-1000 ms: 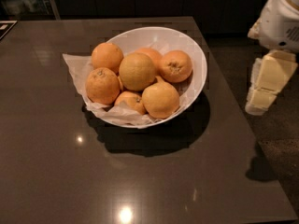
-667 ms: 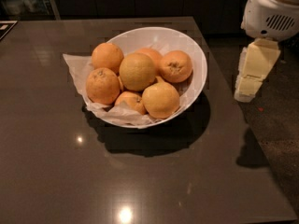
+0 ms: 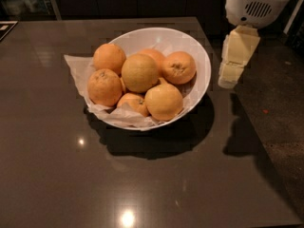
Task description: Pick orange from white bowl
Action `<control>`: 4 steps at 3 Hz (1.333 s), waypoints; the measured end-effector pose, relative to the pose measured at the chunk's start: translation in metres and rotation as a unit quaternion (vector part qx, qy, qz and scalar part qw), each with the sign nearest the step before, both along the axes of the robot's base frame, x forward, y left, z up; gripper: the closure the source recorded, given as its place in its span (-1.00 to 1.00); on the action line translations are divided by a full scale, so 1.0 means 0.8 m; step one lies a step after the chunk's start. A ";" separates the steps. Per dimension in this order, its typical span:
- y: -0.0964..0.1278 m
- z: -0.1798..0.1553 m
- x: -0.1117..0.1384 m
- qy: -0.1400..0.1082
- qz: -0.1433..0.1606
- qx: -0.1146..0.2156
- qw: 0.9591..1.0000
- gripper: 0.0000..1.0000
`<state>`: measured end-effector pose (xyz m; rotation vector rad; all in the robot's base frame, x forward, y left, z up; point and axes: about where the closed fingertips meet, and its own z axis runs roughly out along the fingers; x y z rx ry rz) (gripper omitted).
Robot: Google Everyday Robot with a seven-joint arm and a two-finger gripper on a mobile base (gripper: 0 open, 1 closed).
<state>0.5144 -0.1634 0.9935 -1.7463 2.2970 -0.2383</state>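
Glossy white bowl (image 3: 142, 33) lined with crinkled white paper (image 3: 76, 65), holding heaped fruit, deep-orange scarred orange (image 3: 178, 66) lying at right, cream gripper (image 3: 235, 56) hovering beside rim, grasp indiscernible.

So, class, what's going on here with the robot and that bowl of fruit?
The robot's gripper hangs just to the right of the white bowl, outside its rim, touching nothing. The bowl sits on a dark table and holds a heap of fruit on crinkled paper. The orange with the puckered stem scar lies on the bowl's right side, nearest the gripper. Nothing has been lifted out yet.
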 end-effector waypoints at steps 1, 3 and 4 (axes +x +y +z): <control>0.017 -0.001 0.022 0.006 0.003 0.005 1.000 -0.98; 0.050 -0.020 0.049 0.029 0.022 0.010 0.999 -0.64; 0.066 -0.027 0.055 0.036 0.036 0.008 0.999 -0.62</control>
